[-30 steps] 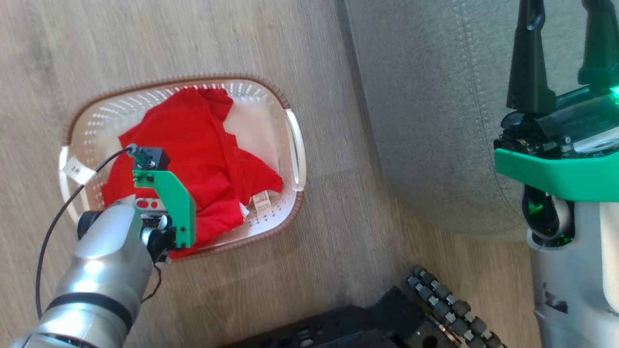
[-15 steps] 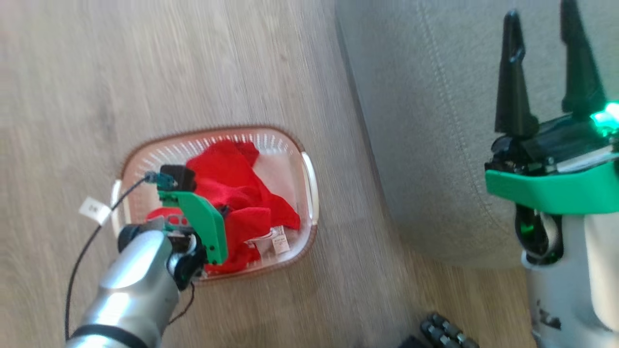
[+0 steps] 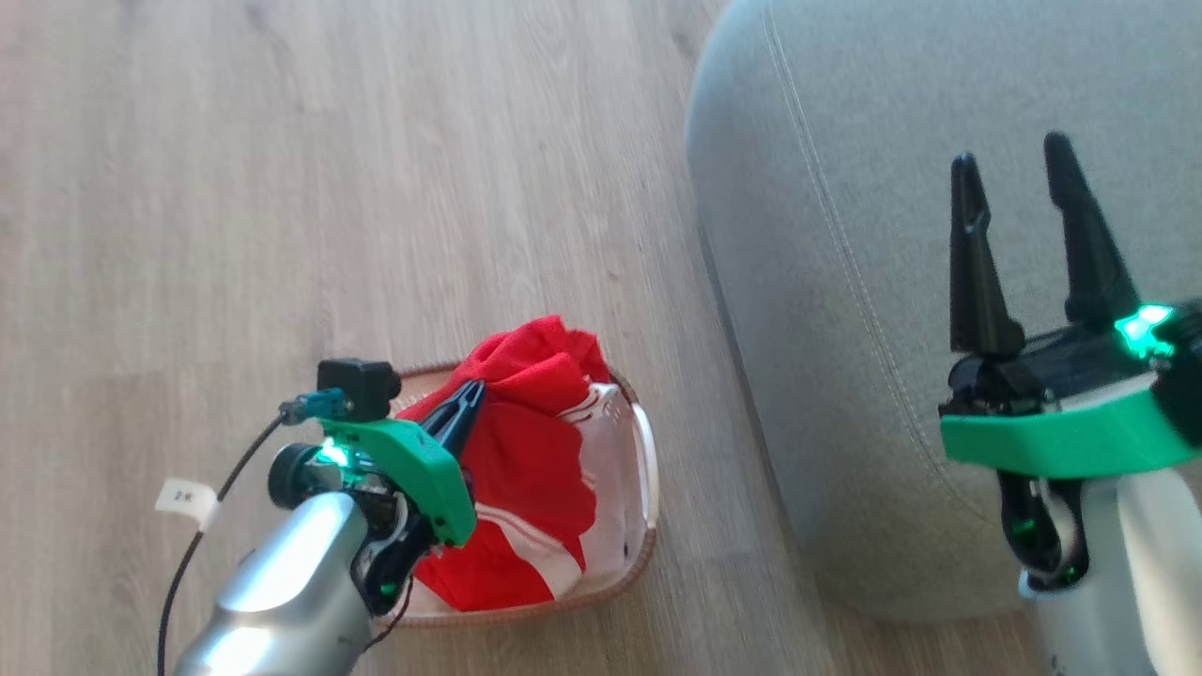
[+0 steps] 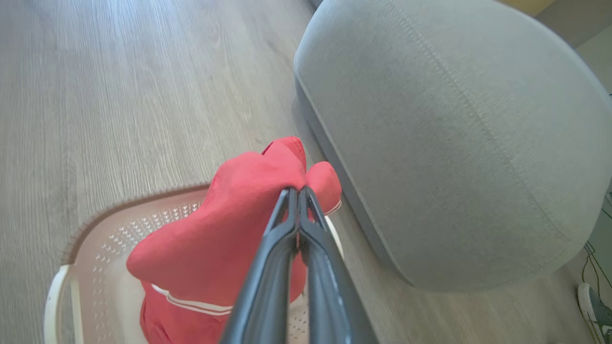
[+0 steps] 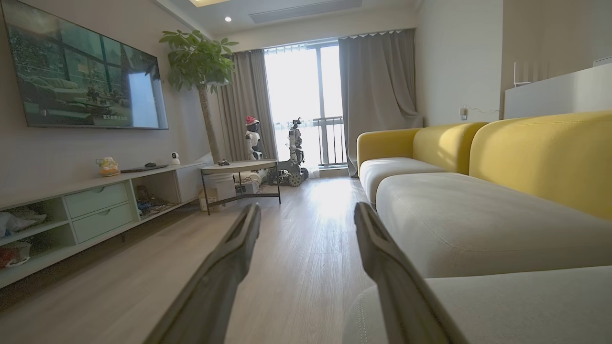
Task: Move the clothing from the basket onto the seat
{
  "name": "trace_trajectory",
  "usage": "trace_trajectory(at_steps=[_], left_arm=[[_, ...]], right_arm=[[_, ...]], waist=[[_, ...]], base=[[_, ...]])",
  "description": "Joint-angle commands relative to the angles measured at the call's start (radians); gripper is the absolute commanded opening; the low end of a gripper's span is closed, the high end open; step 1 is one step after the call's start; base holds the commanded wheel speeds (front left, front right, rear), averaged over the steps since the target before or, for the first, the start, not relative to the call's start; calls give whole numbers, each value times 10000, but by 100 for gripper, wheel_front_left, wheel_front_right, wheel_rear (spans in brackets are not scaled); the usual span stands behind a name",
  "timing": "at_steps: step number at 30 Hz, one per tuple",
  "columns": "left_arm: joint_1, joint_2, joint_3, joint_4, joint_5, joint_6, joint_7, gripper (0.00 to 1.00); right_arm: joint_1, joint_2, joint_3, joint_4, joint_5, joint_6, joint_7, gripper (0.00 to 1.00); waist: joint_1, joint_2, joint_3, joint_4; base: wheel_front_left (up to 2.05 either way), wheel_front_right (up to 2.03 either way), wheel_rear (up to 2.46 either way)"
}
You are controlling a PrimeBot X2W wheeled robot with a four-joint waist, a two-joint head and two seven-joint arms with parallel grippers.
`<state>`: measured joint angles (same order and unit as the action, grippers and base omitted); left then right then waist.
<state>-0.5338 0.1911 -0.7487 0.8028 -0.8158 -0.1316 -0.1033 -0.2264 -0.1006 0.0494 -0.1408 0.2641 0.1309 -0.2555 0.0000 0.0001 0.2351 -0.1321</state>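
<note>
Between closed left fingers [image 4: 267, 272], red clothing [image 4: 224, 234], hanging over basket [image 4: 103, 239]

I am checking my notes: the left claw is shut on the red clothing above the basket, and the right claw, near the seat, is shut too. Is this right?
No: the right claw, near the seat, is open, jaws well apart in the right wrist view. The left claw is indeed shut on the red clothing above the basket.
</note>
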Motion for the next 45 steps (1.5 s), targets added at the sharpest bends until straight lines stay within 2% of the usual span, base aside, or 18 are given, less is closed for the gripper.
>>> trace_trajectory(at_steps=[1,4,11,21,32,38,45], left_arm=[[-131,324,212,-432,68,10,-296,0],[-202,368,253,-1237,240,171,-769,0],[-420,747,419,-3337,522,704,-936,0],[-1236,1103,623,-5516,599,1263,-107,0],[-1691,1063,689,-6363,566,1568,269,0],[-1812,1133,583,-6437,617,1529,410,0],[-1882,1042,452,-6476,592,1472,489,0]], right_arm=[[81,-119,199,-244,73,-2,-63,100],[395,-226,295,-65,162,-2,-63,100],[814,-252,526,119,329,-2,-63,100],[1325,-457,1155,596,587,-2,-63,100],[1075,-854,2707,1257,916,-2,-63,100],[-121,-1157,4144,2226,1168,-2,-63,100],[-1368,-1042,5235,3351,1831,-2,-63,100]], waist=[[0,-1,-593,366],[0,-1,-1117,580],[0,-1,-1718,771],[0,-1,-2316,968],[0,-1,-2349,969],[0,-1,-2256,870],[0,-1,-2222,1028]], base=[[0,0,0],[0,0,0],[0,0,0],[0,0,0],[0,0,0],[0,0,0],[0,0,0]])
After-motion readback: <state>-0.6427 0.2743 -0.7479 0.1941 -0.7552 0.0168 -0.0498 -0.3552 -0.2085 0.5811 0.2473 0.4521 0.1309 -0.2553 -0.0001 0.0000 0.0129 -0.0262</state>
